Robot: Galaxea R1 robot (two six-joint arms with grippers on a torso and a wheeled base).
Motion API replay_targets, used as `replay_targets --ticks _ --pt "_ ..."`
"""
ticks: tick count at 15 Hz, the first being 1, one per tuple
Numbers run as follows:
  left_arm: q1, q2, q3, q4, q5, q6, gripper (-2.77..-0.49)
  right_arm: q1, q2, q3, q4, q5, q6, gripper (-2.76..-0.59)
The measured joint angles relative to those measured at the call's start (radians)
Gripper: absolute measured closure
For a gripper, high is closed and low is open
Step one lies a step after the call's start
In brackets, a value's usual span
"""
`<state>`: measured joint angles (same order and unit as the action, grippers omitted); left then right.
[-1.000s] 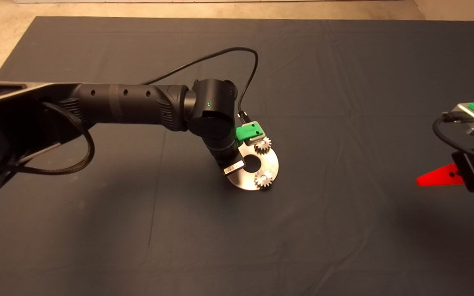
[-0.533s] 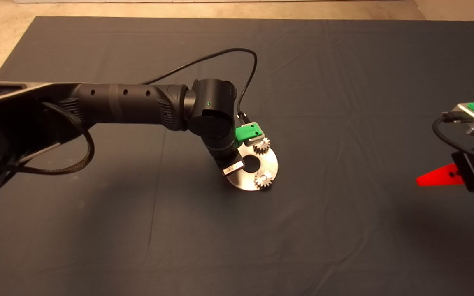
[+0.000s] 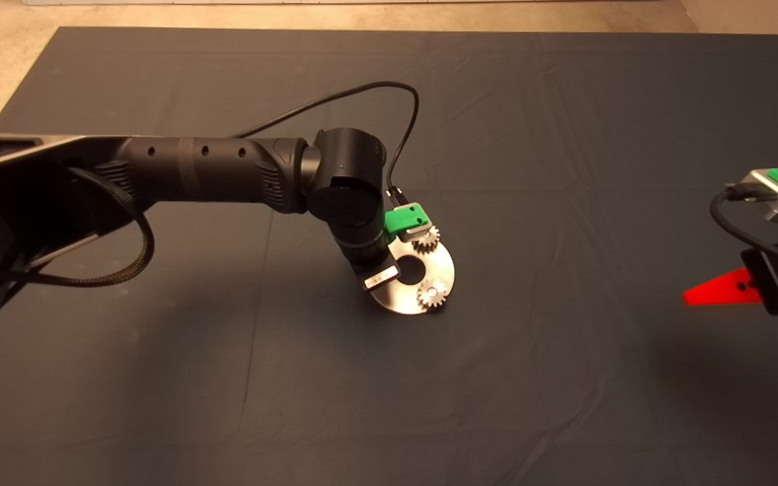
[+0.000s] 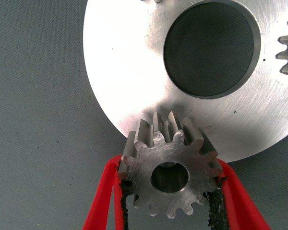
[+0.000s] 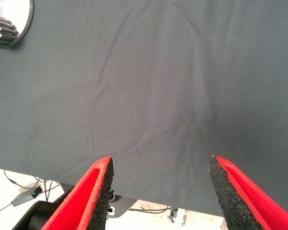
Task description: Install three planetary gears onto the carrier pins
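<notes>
The left gripper (image 4: pixel 169 191) was at work near the middle of the dark mat (image 3: pixel 564 371) that covered the bench, at the near-left edge of the round silver disc (image 3: pixel 443 266). Its red fingers (image 4: pixel 102 201) were closed on a small toothed gear (image 4: pixel 169 165), one black pad pressed against each side of it. In the left wrist view the gear lay flat between the pads, its centre hole facing the camera, and it overlapped the rim of the disc beside the large centre hole (image 4: pixel 209 48). Whether the gear already sat on a pin could not be told, since no pin showed through its hole clearly.

In the head view the left arm reached in from the left and its wrist hid that part of the disc. Two other gears sat on the disc: one at the far edge (image 3: pixel 424 237), partly under the green body of the gripper, and one at the near edge (image 3: pixel 433 294), with a bright pin end showing in its centre. The edge of one of them also showed in the left wrist view.

The right gripper (image 5: pixel 158 189) waited at the right edge of the mat, well apart from the disc, its fingers spread wide with nothing between them.
</notes>
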<state>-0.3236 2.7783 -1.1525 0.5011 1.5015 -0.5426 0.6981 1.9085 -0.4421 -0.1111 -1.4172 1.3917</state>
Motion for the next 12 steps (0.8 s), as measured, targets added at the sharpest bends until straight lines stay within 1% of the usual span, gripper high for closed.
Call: replay_targets --ticks 1,2,5,6,8,9,10,12 --pt "0.0 0.0 0.0 0.0 0.0 0.0 -0.75 0.0 0.0 0.0 0.0 0.0 0.0 -1.47" --pt "0.0 0.0 0.0 0.0 0.0 0.0 -0.84 0.0 0.0 0.0 0.0 0.0 0.0 -1.47" --pt "0.0 0.0 0.0 0.0 0.0 0.0 -0.85 0.0 0.0 0.0 0.0 0.0 0.0 -1.47" --pt "0.0 0.0 0.0 0.0 0.0 0.0 -0.91 0.0 0.0 0.0 0.0 0.0 0.0 -1.47" --pt "0.0 0.0 0.0 0.0 0.001 0.0 -0.95 0.0 0.0 0.0 0.0 0.0 0.0 -1.47" --pt "0.0 0.0 0.0 -0.004 0.011 0.0 -1.05 0.0 0.0 0.0 0.0 0.0 0.0 -1.47" --pt "0.0 -0.001 0.0 -0.006 0.018 0.0 -1.06 0.0 0.0 0.0 0.0 0.0 0.0 -1.47" --pt "0.0 -0.006 0.0 -0.007 0.021 0.001 -1.18 0.0 0.0 0.0 0.0 0.0 0.0 -1.47"
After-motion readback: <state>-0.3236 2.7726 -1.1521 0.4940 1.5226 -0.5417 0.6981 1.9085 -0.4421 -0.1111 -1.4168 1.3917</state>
